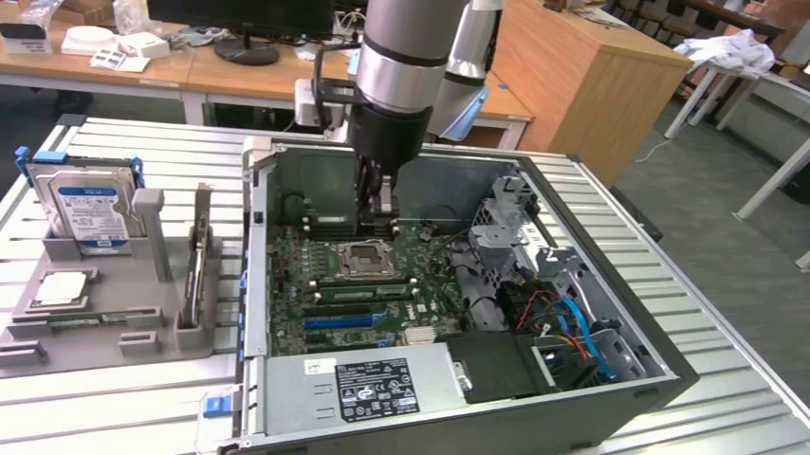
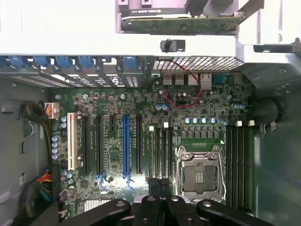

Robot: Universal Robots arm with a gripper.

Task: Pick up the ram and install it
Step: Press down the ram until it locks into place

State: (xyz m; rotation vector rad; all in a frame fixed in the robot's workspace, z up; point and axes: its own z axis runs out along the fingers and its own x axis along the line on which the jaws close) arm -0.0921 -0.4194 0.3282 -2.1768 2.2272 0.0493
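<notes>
the computer case [image 1: 291, 389] lay open from above, so the gripper [image 1: 377, 220] reached down freely; its walls, the drive cage [image 1: 513, 223] and loose cables [image 1: 570, 322] crowded the exterior view's right side.

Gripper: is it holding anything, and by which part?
It is holding nothing: the gripper is shut above the motherboard.

The ribbed surface [image 1: 708, 313] looks like dull brushed metal; the computer case [image 1: 633, 379] is grey sheet metal with a matt finish. The motherboard [image 2: 113, 141] is green circuit board, slightly glossy, with a shiny metal CPU socket [image 2: 200, 174]. The holder tray [image 1: 89, 332] is matt grey plastic, the far cabinet [image 1: 582, 76] smooth wood
</notes>
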